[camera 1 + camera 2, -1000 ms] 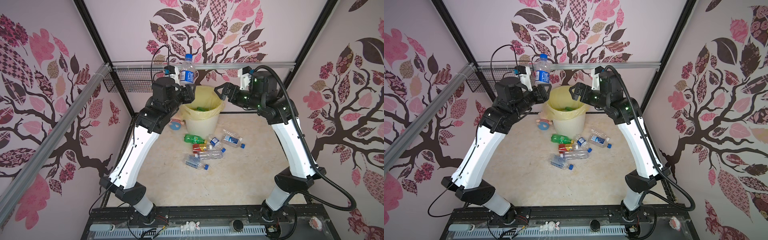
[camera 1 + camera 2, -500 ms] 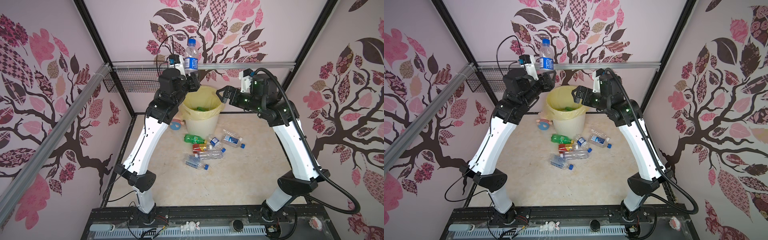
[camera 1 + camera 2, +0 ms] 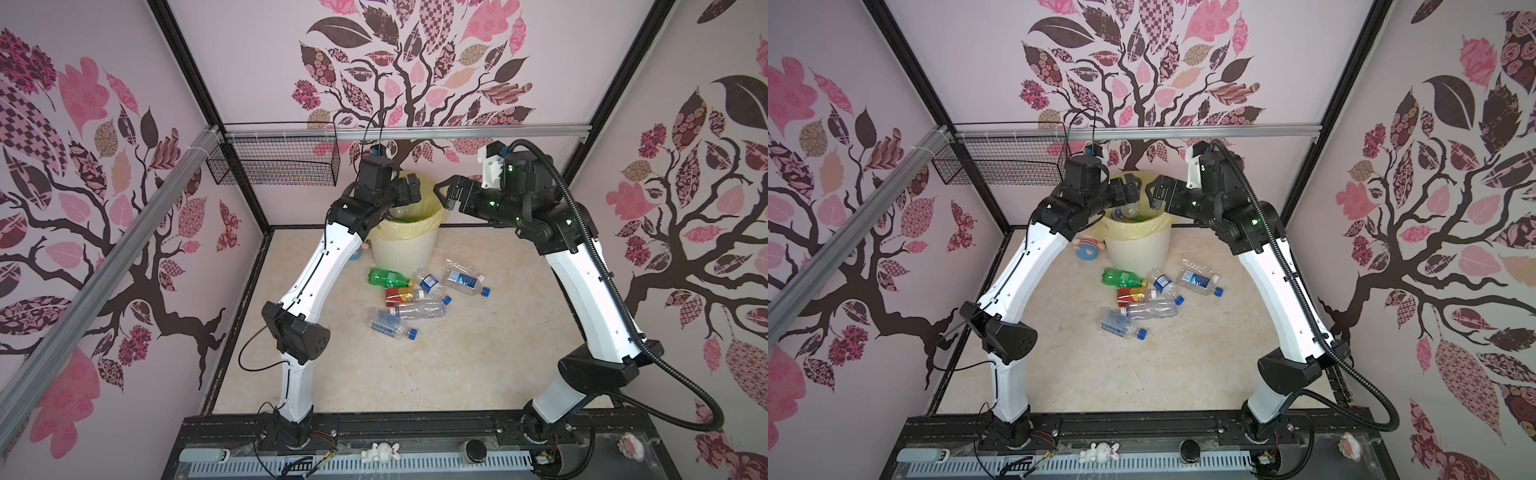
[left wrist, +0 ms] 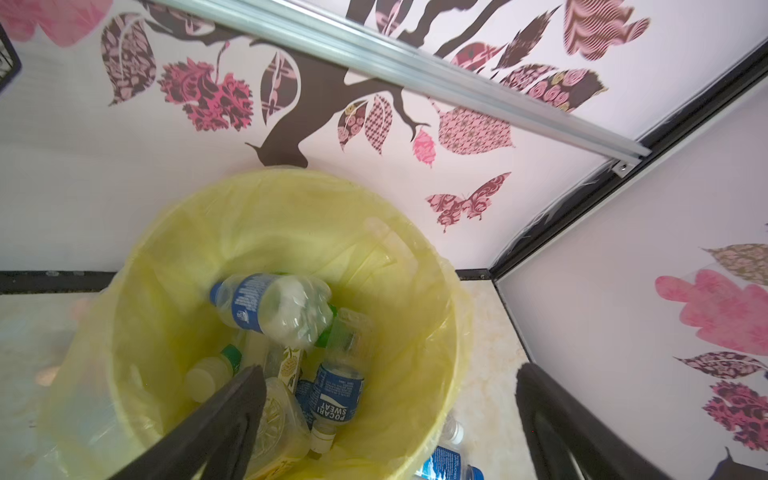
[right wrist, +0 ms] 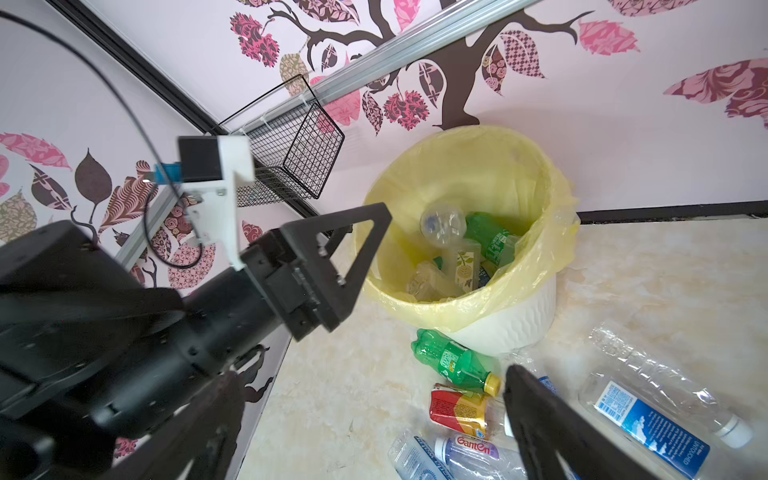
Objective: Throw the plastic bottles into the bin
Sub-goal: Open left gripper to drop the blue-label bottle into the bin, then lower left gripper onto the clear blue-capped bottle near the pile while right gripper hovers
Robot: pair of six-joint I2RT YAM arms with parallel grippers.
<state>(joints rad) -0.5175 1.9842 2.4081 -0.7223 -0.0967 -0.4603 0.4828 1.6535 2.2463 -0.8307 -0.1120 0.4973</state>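
Several plastic bottles [image 3: 419, 309] lie at six o'clock of the bin [image 3: 399, 255]; left hand [image 3: 409, 188] and right hand [image 3: 445, 193] hover by its rim, wide and empty, seemingly placed for dropping.

Both top views mounted high up front, tilted down, whole cell covered. Bin [image 4: 291, 179] seen close-up by both wrist views, from above.
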